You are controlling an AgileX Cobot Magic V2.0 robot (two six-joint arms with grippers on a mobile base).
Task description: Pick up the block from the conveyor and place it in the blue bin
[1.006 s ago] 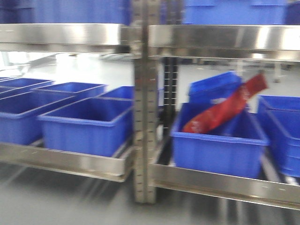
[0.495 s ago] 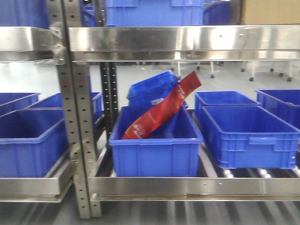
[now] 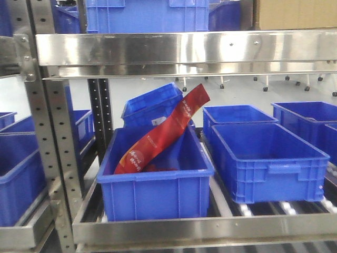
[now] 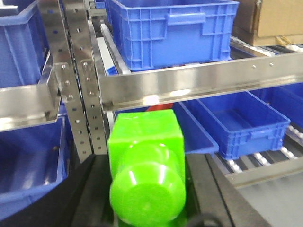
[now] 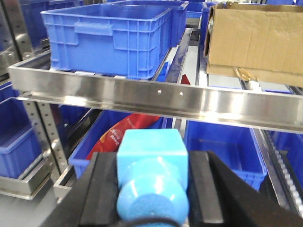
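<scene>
Left tool (image 4: 147, 191) is clenching a glossy green block (image 4: 144, 137), square with a rounded near end; right tool (image 5: 152, 189) is gripping a pale blue block (image 5: 150, 146). A bin (image 3: 152, 197) is sitting on the shelf (image 3: 221, 227).

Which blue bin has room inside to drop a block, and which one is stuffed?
The front middle bin is crowded: a red packet leans across it. The long blue bin just right of it shows nothing inside, and the bin behind that looks empty too.
</scene>
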